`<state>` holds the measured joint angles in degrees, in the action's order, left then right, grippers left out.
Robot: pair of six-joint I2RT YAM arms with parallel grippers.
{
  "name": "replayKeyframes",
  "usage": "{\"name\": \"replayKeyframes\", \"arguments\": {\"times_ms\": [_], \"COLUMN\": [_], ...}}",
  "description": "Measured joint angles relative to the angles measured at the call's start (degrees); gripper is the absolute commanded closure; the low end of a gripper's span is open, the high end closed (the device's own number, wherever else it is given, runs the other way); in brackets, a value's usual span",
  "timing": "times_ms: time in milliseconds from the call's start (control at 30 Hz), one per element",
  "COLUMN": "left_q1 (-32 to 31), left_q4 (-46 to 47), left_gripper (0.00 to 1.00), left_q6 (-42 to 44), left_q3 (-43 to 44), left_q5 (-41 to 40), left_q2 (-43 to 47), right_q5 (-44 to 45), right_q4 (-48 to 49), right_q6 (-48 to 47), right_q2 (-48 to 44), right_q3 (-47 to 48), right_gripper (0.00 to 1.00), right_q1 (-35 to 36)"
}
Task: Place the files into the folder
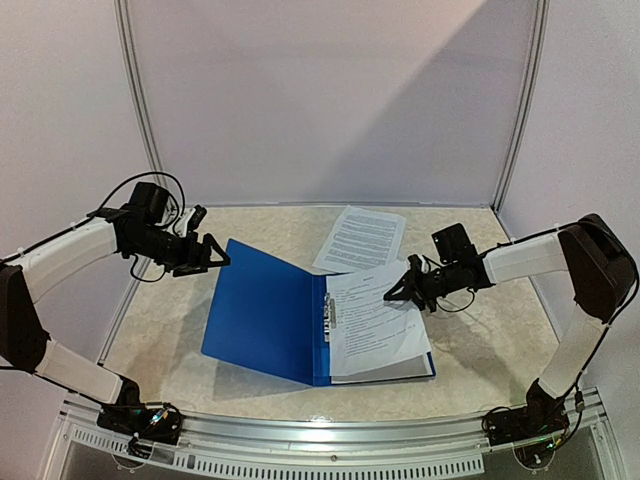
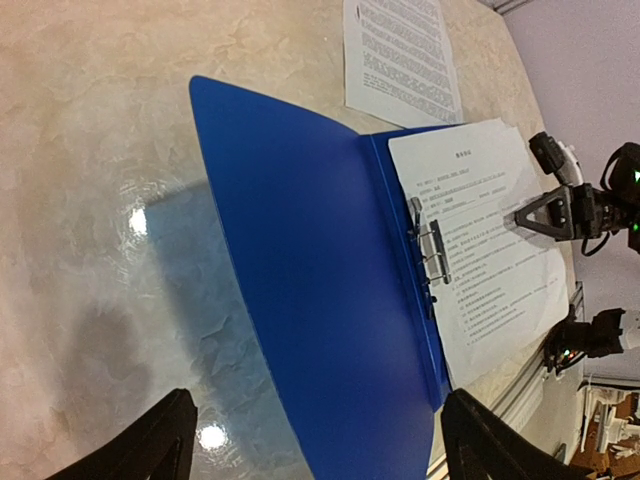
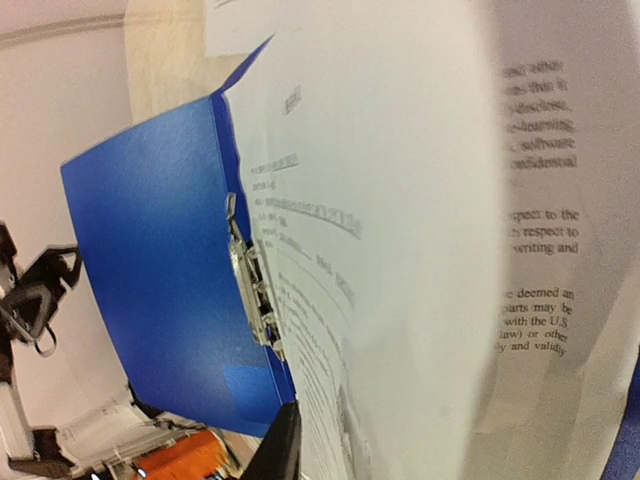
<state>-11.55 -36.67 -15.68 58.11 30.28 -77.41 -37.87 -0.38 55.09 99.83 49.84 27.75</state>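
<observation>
Folder (image 1: pixel 265 310), blue, one: lies open between the two pairs of fingers. Its left cover tilts up just ahead of the left fingers (image 2: pixel 150 440), which stand wide apart and clear of it.

Metal clip (image 1: pixel 329 312), one, at the spine.

Printed sheets, three:
- Two overlapped sheets (image 1: pixel 375 320) on the folder's right half, under the right fingers (image 3: pixel 283 450). Whether these fingers are apart or together cannot be told.
- One loose sheet (image 1: pixel 362 238) on the surface (image 1: pixel 480 340), beyond the right fingers.

Risks:
- The unsupported cover may drop shut.
- The skewed top sheet may slide out if the right fingers drag it.

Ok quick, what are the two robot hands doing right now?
Left gripper: open, holding nothing.
Right gripper: tips at the top sheet in the folder; open or shut cannot be told.
</observation>
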Motion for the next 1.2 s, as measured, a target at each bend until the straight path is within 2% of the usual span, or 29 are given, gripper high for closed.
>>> {"name": "replayKeyframes", "arguments": {"times_ms": [33, 133, 267, 300, 433, 567, 967, 1200], "left_q1": [0.0, 0.0, 0.0, 0.0, 0.1, 0.1, 0.3, 0.3], "left_q4": [0.0, 0.0, 0.0, 0.0, 0.0, 0.0, 0.0, 0.0], "left_gripper": [0.14, 0.14, 0.14, 0.14, 0.14, 0.14, 0.14, 0.14], "left_q6": [0.0, 0.0, 0.0, 0.0, 0.0, 0.0, 0.0, 0.0], "left_q3": [0.0, 0.0, 0.0, 0.0, 0.0, 0.0, 0.0, 0.0], "left_q5": [0.0, 0.2, 0.3, 0.3, 0.4, 0.5, 0.7, 0.9], "left_q2": [0.0, 0.0, 0.0, 0.0, 0.0, 0.0, 0.0, 0.0], "right_q5": [0.2, 1.5, 4.5, 5.4, 8.5, 9.2, 8.7, 9.4], "right_q4": [-0.7, -3.7, -10.6, -12.3, -18.3, -20.2, -15.1, -13.9], "right_q6": [-0.1, -0.9, -4.3, -5.2, -8.9, -10.8, -6.7, -4.8], "right_q2": [0.0, 0.0, 0.0, 0.0, 0.0, 0.0, 1.0, 1.3], "right_q3": [0.0, 0.3, 2.5, 3.5, 7.4, 9.4, 7.7, 8.2], "right_gripper": [0.55, 0.38, 0.08, 0.04, 0.03, 0.03, 0.05, 0.01], "right_q1": [0.0, 0.0, 0.1, 0.1, 0.5, 1.0, 3.9, 5.6]}}
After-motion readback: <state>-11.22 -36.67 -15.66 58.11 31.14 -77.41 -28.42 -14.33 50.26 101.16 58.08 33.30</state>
